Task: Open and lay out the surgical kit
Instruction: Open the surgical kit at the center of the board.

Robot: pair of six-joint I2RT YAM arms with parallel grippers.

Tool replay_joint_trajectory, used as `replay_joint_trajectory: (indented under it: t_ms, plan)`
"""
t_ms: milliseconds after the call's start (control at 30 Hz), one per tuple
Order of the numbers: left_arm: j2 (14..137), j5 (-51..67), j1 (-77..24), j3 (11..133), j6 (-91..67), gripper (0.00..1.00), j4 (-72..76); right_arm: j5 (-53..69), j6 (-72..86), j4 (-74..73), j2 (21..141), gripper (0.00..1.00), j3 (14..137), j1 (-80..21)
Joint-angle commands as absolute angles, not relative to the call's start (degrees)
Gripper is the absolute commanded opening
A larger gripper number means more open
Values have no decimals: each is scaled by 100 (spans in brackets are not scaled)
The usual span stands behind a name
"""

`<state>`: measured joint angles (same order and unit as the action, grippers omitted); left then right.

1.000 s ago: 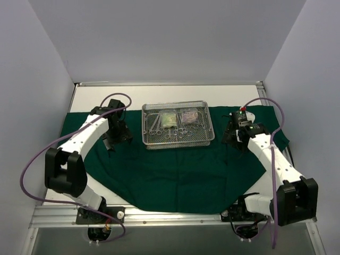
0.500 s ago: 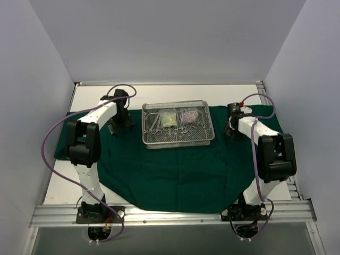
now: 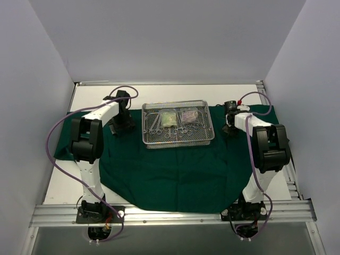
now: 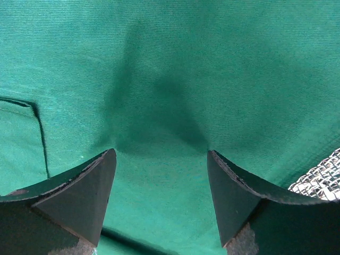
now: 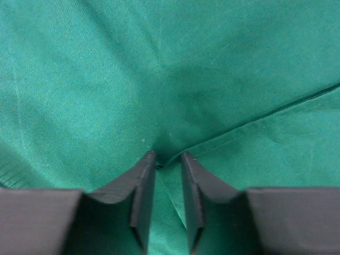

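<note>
The dark green cloth wrap point(image 3: 170, 175) lies spread flat on the table. The silver wire-mesh tray point(image 3: 178, 144) stands on it at the back centre, with steel clamps point(image 3: 157, 125) and two small clear pouches point(image 3: 169, 118) inside. My left gripper point(image 3: 121, 127) hangs open and empty just above the cloth point(image 4: 170, 79), left of the tray; a tray corner point(image 4: 319, 181) shows in the left wrist view. My right gripper point(image 3: 229, 129) is right of the tray, its jaws point(image 5: 167, 155) slightly open and empty at a corner of the cloth by a hem point(image 5: 255, 125).
Bare white table point(image 3: 90, 95) shows behind and beside the cloth. Grey walls enclose the left, back and right. A metal rail point(image 3: 170, 215) runs along the near edge. A folded cloth edge point(image 4: 37, 133) lies left of the left fingers.
Both arms have drawn up from a wide, low pose, elbows swinging inward. Both grippers have shifted a little toward the back, staying beside the tray. The tray has not moved.
</note>
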<state>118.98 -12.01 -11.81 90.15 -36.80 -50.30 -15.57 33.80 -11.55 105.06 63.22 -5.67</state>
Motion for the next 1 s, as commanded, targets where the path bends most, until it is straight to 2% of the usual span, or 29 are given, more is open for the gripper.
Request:
replay_joint_trajectory:
  t_ms: [0, 167, 200, 233, 500, 700, 867, 933, 967]
  plan:
    - [11900, -1283, -1116, 9150, -3630, 78, -4825, -1889, 3516, -1388, 10494, 20, 6442, -580]
    - [11918, -1195, -1107, 9123, -3630, 78, -4755, -1898, 3516, -1547, 10477, 7, 6469, -580]
    - [11918, -1178, -1107, 9106, -3630, 78, -4746, -1898, 3516, -1582, 10459, 1, 6477, -580]
    - [11909, -1169, -1090, 9079, -3630, 78, -4720, -1907, 3507, -1617, 10442, 0, 6478, -580]
    - [11821, -1169, -1020, 8816, -3577, 77, -4535, -2556, 3734, -2380, 9845, 0, 6434, -107]
    - [11707, -1195, -905, 8684, -3568, 77, -4465, -3848, 4499, -4014, 8826, 0, 6504, 1360]
    - [11610, -1239, -844, 8657, -3595, 77, -4491, -3297, 4869, -4596, 7332, 0, 6030, 3001]
    - [11575, -1248, -826, 8666, -3612, 77, -4535, -3453, 5158, -4903, 7146, 0, 5907, 3041]
    - [11575, -1248, -817, 8666, -3630, 77, -4553, -3437, 5316, -4956, 7076, 6, 5819, 3137]
